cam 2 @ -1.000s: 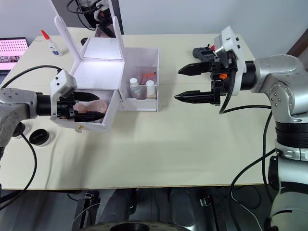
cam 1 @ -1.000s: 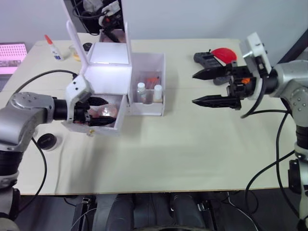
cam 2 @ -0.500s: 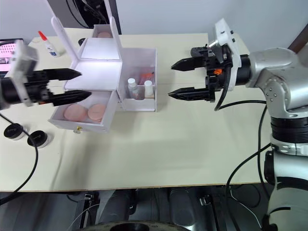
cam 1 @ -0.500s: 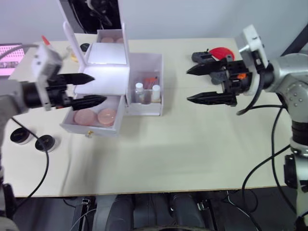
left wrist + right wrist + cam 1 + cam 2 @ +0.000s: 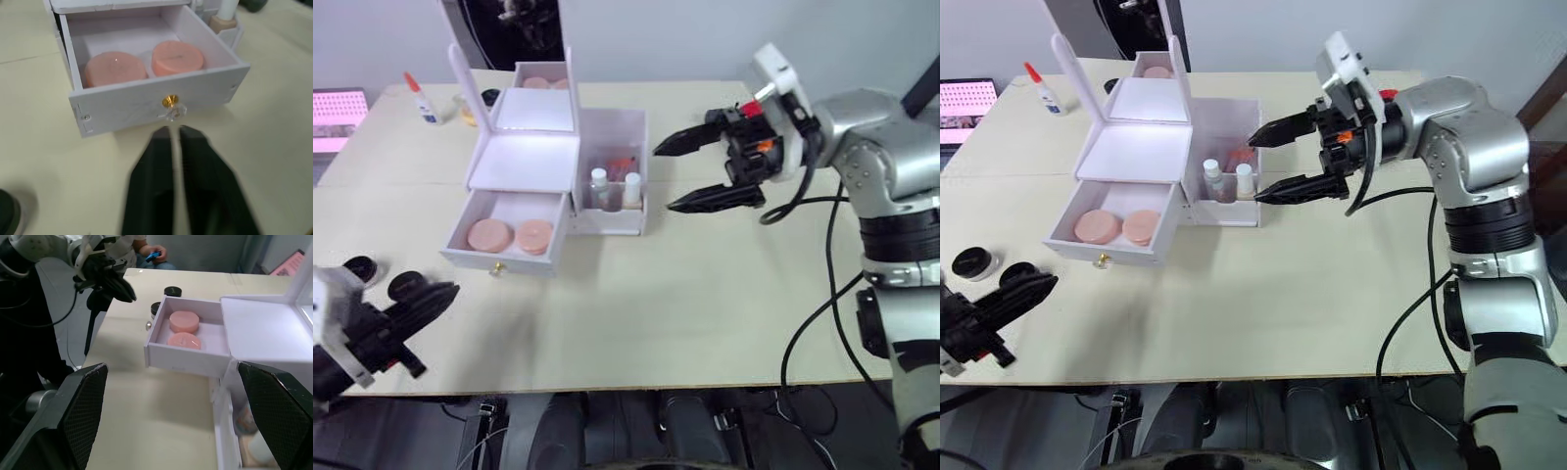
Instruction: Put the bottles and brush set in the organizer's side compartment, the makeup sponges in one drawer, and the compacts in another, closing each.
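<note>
Stood against a plain grey-blue wall: a pale beige table, evenly lit from above. Beyond its far left corner glowed a pink screen, with dark equipment behind the far edge. Under the near edge lay dark floor and trailing black cables.

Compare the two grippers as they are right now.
The left gripper is shut and sits low at the table's near edge by the compacts. The right gripper is open and hovers beside the side compartment. Both are black, two-fingered and hold nothing.
</note>
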Robot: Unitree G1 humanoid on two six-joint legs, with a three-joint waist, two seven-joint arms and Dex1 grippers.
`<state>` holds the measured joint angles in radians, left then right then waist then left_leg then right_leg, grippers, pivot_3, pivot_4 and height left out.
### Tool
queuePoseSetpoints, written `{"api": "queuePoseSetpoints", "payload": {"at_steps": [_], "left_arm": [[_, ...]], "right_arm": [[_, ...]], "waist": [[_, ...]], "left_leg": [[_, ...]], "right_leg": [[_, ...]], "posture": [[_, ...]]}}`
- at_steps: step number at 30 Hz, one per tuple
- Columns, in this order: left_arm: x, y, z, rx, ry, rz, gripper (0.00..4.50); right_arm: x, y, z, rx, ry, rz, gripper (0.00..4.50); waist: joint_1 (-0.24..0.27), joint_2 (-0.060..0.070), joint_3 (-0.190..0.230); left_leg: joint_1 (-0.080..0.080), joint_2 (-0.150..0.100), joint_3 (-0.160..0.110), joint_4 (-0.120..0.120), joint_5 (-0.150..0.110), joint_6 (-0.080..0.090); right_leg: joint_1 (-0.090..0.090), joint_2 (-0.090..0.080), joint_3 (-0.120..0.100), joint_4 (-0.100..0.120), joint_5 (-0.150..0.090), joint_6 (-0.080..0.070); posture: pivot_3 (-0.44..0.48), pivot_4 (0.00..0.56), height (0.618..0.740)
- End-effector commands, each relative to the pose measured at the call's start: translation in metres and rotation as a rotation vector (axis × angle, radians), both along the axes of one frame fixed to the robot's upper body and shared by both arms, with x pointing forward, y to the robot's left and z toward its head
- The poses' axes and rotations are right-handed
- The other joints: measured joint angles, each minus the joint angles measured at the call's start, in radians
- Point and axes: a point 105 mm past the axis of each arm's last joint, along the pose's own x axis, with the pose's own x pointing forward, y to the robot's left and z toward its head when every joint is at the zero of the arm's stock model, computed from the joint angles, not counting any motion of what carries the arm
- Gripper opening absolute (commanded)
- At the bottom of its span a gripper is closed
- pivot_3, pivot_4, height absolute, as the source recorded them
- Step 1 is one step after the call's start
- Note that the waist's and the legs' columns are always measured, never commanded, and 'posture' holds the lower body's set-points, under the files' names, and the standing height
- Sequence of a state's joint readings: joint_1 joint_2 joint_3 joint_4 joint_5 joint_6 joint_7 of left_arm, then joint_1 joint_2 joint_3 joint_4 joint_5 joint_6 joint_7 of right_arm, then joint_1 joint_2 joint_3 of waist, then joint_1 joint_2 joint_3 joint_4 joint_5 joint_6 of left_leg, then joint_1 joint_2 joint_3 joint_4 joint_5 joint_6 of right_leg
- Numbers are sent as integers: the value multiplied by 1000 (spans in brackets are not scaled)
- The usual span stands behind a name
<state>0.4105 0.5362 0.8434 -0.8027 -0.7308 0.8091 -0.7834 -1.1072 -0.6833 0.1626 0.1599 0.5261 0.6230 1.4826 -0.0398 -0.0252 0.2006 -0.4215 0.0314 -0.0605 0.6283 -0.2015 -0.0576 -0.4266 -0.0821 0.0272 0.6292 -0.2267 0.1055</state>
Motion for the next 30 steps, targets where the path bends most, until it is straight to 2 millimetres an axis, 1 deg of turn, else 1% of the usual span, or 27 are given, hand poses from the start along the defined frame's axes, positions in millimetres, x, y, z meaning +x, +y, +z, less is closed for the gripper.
{"api": "queuePoseSetpoints", "payload": {"at_steps": [1,5,6,8,13,17,24,30], "left_arm": [[12,-10,-3,12,-67,46,14],[23,-10,-17,26,-57,98,14],[30,-9,-19,22,-61,119,14],[40,-11,-20,21,-77,142,14],[64,-24,-20,0,-111,123,14],[80,-29,-16,-14,-121,129,14],[107,-26,-4,-3,-158,144,14],[131,-30,2,4,-182,123,14]], "right_arm": [[0,3,15,15,-65,14,4500],[1,4,16,19,-69,15,4500],[2,3,17,21,-74,0,4500],[4,2,17,23,-78,-17,4500],[2,-3,18,30,-88,-40,4500],[2,-5,21,32,-104,-67,4500],[2,-10,25,42,-127,-110,4500],[2,-12,28,48,-142,-139,4500]], "waist": [[1,0,0],[-3,0,0],[-3,0,0],[-4,1,0],[1,1,0],[0,1,0],[0,1,0],[3,1,0]], "left_leg": [[0,0,0,0,0,0],[-1,0,0,0,0,0],[-1,0,0,-1,0,0],[-1,0,0,-1,0,0],[-1,0,0,-1,0,0],[-1,0,0,0,0,0],[-1,0,0,0,0,0],[-1,0,0,0,0,0]], "right_leg": [[0,0,0,0,0,0],[0,0,0,0,0,0],[-1,0,0,0,0,0],[-1,0,0,0,0,0],[-1,1,0,1,0,0],[-1,1,0,1,0,0],[-1,1,0,1,0,1],[-1,1,0,1,0,1]], "posture": [[0,150,740],[0,150,740],[0,150,740],[0,150,740],[0,150,740],[0,150,740],[0,150,740],[0,150,740]]}}
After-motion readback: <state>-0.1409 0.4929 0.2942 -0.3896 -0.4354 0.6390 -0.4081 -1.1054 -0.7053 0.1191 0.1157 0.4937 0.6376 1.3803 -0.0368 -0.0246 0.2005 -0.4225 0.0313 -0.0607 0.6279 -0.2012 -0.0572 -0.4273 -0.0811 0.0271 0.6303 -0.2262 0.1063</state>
